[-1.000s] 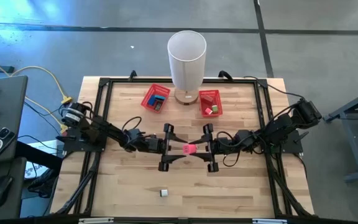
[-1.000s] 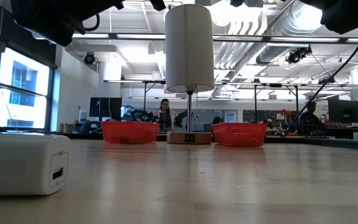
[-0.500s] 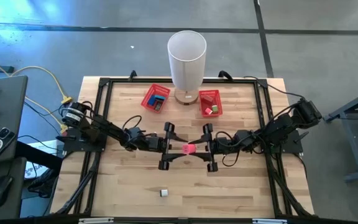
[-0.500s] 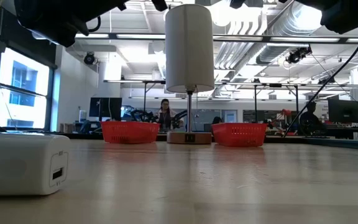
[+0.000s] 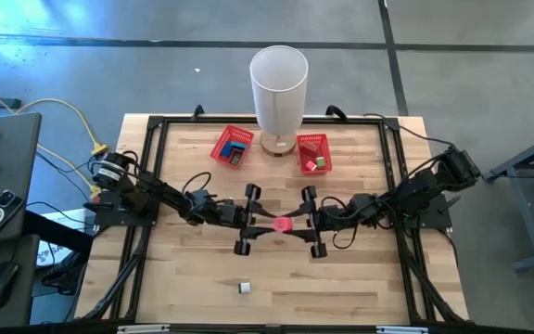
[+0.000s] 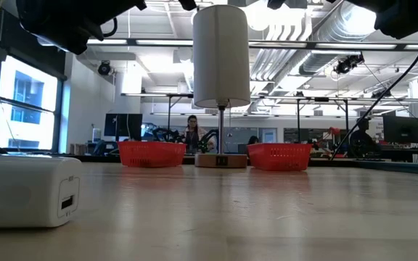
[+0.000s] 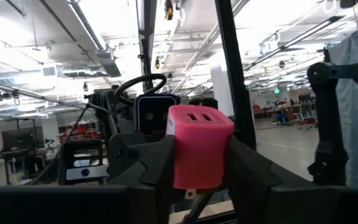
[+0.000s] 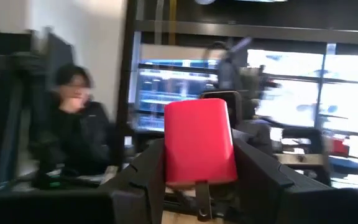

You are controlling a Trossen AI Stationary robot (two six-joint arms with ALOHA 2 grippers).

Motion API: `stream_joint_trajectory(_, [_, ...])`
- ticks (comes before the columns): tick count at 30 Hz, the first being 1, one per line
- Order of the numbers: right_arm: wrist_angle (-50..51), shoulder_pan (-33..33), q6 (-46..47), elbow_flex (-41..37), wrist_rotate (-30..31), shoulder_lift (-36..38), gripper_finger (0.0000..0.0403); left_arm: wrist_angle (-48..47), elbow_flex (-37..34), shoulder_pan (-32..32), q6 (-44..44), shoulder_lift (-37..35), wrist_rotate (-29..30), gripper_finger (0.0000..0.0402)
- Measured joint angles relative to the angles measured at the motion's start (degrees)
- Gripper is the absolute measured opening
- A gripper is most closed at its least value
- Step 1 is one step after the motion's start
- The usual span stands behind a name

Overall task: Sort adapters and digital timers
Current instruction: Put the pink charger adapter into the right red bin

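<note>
- Pink adapter (image 5: 283, 224) is held above the middle of the table (image 5: 360, 278), clamped at once between the fingers of both claws, which meet there nose to nose.
- From the left, the left gripper (image 5: 260, 224) is reached in, and its fingers are closed on the adapter's left side; in the left wrist view the pink block (image 7: 199, 146) is seen pressed between the two dark fingers (image 7: 146, 163), its face with two slots turned toward the camera.
- From the right, the right gripper (image 5: 300, 224) is brought in, and its fingers are likewise shut on the adapter's right side; in the right wrist view the adapter (image 8: 199, 142) is shown upright between that claw's fingers (image 8: 258, 171), a metal prong visible at its lower edge.
- A white adapter (image 5: 245, 288) is left lying on the table, on the near side of the left claw and well apart from it; in the low view it (image 6: 26, 191) fills the left foreground, with a port on its end face.
- Beyond the two claws, at the far edge, a left red basket (image 5: 233, 147) and a right red basket (image 5: 312, 153) are set, with a white lamp (image 5: 279, 88) standing between them; small items are held in both baskets.
- A seated person (image 8: 79, 137) is seen in the room behind in the right wrist view.
</note>
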State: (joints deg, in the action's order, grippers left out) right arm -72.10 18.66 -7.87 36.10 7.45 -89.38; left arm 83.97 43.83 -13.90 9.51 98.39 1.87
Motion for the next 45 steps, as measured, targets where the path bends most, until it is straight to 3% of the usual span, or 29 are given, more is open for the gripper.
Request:
stream_joint_trajectory(4, [0.49, -1.06, 1.85, 0.00, -2.46, 0.01, 0.0140, -0.10, -0.02, -0.10, -1.41, -0.02, 0.11, 0.0099])
stream_joint_trajectory(37, [0.97, -1.12, 1.68, 0.00, -1.83, -0.07, 0.0140, -0.78, -0.02, -0.09, -4.05, -0.07, -0.37, 0.0100])
stream_joint_trajectory(45, [1.25, -1.12, 1.68, -0.02, -1.85, -0.09, 0.0140, -2.01, -0.02, -0.25, -0.43, -0.07, -0.75, 0.0138])
